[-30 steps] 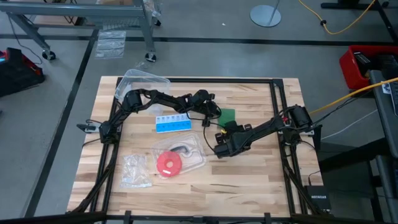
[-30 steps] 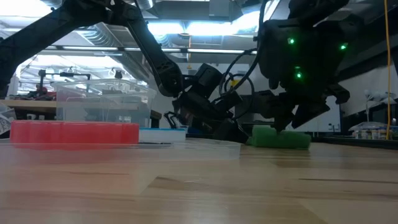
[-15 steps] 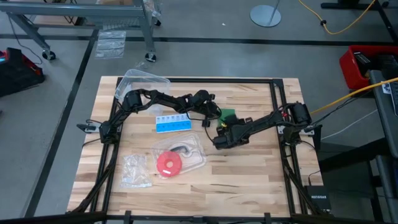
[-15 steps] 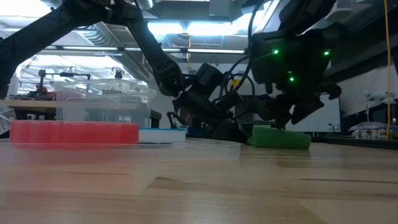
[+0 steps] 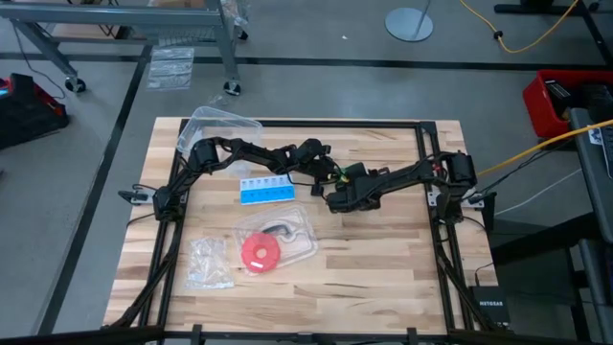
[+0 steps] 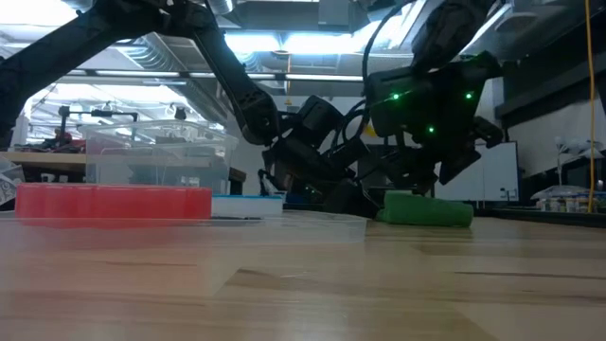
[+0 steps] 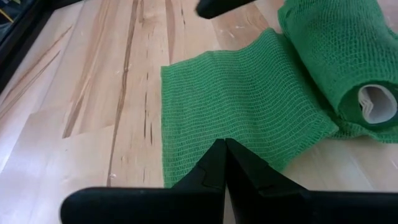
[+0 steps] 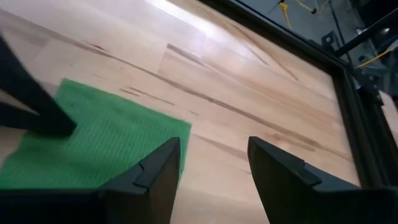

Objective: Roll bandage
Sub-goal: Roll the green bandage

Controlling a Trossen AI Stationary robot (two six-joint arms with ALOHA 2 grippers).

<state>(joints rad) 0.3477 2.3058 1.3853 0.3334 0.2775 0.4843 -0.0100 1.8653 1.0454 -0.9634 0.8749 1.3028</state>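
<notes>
The dark green bandage lies on the table, part flat strip [image 7: 249, 106], part roll [image 7: 339, 56] with a white core [image 7: 376, 102]. In the low view it is a low green block [image 6: 426, 209]. My left gripper [image 7: 224, 149] is shut, with its fingertips on the flat strip; it also shows in the high view [image 5: 326, 176]. My right gripper [image 8: 211, 165] is open just above the strip's edge [image 8: 180, 130] and touches nothing that shows. In the high view the right gripper [image 5: 335, 199] covers most of the bandage. My left gripper's shut fingertips rest on the flat, unrolled part of the bandage [image 7: 233, 134], near the strip's free end. The fingers slant down onto the cloth from the table's left side. The strip lies flat on the wood, and the roll lies beyond the fingertips.
A blue-and-white pill box [image 5: 265, 190] lies left of the grippers. A red disc [image 5: 259, 252] sits in a clear tray nearer the front, beside a plastic bag [image 5: 209, 264]. A clear container [image 5: 218, 125] stands at the far left. A black frame rail [image 8: 348, 106] runs along the right.
My right gripper has moved toward the table's far edge and toward my left gripper, coming over the bandage, and has risen slightly off it. The bandage stays where it was.
</notes>
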